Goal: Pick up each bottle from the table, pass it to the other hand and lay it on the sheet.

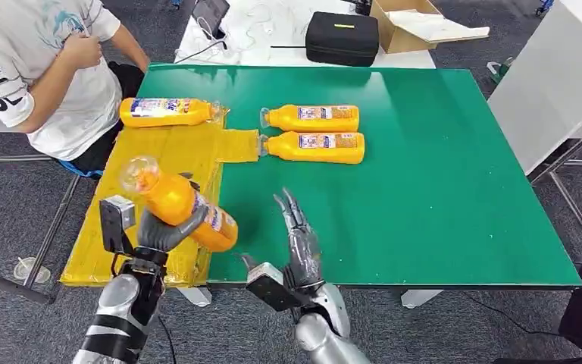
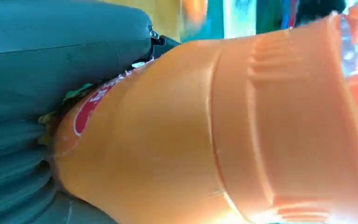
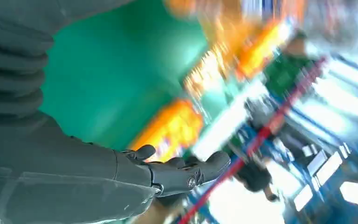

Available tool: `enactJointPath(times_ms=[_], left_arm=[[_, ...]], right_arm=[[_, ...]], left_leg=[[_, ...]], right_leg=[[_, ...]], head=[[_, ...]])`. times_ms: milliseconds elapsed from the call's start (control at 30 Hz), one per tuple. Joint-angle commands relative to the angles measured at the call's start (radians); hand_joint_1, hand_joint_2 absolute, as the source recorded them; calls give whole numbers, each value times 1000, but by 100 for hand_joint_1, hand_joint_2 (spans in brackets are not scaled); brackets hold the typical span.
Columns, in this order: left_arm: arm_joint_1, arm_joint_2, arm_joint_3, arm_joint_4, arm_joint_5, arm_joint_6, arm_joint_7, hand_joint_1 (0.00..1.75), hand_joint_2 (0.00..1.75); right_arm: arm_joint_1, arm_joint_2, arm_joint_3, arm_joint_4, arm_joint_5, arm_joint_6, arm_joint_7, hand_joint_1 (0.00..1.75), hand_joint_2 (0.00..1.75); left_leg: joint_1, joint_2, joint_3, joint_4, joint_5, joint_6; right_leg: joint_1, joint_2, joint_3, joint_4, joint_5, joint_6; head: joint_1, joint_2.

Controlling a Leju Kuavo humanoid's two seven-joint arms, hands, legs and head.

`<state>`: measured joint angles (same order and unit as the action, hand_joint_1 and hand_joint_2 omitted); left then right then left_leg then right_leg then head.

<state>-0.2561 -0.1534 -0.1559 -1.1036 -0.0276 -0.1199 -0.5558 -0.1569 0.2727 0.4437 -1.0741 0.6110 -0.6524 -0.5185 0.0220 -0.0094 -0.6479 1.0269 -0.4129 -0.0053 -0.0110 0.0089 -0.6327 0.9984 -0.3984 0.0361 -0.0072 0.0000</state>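
1. While the green tabletop point(image 1: 439, 174) spans most of the scene, the yellow sheet point(image 1: 159, 152) covers its left part, with a person point(image 1: 38, 68) seated at the far left.
2. One bottle point(image 1: 168, 111) already lies on the sheet's far end; two bottles point(image 1: 312, 118) point(image 1: 314, 147) wait on the tabletop, just right of the sheet.
3. The left hand point(image 1: 163, 231) has its fingers wrapped around a tilted bottle point(image 1: 178, 201) above the sheet's near part, seemingly about to lay it down.
4. The right hand point(image 1: 297, 239) hovers empty, fingers spread.
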Motion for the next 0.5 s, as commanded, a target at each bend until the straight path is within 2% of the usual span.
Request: enactJointPath(times_ms=[33,67,100,133,167,400,500], left_arm=[[-186,-2,114,101,-287,359,-46,175,175],[-208,3,109,134,-324,392,-47,175,175],[-242,27,69,186,-473,529,-49,175,175],[-270,38,56,233,-514,540,-42,175,175],[-302,63,16,292,-642,628,-5,175,175],[-324,61,26,344,-642,639,-26,175,175],[-412,103,-89,516,-889,662,101,175,175]], right_arm=[[79,-14,-27,-403,-75,-46,-111,0,0],[76,-16,-15,-410,-91,-46,-117,0,0],[67,-20,2,-412,-101,-46,-123,0,0],[58,-23,16,-405,-108,-46,-119,0,0],[46,-30,36,-395,-131,-46,-118,0,0],[37,-27,38,-378,-146,-46,-129,0,0],[19,-43,79,-367,-149,-46,-141,0,0]], left_leg=[[0,-2,0,1,0,1],[0,-3,2,1,-1,1],[0,-2,0,1,0,1],[0,-3,2,1,0,1],[0,-3,2,0,0,1],[-1,0,3,-1,0,1],[0,0,6,-1,-1,1]], right_leg=[[0,-4,1,2,-1,-1],[0,-4,3,2,-2,-1],[0,-4,1,1,-1,-1],[0,-5,3,1,-2,-1],[0,-5,4,1,-1,-1],[0,-1,3,0,0,-1],[0,-2,7,-1,-1,-1]], head=[[0,0],[0,0],[0,0],[0,0],[0,0],[0,0],[0,0]])
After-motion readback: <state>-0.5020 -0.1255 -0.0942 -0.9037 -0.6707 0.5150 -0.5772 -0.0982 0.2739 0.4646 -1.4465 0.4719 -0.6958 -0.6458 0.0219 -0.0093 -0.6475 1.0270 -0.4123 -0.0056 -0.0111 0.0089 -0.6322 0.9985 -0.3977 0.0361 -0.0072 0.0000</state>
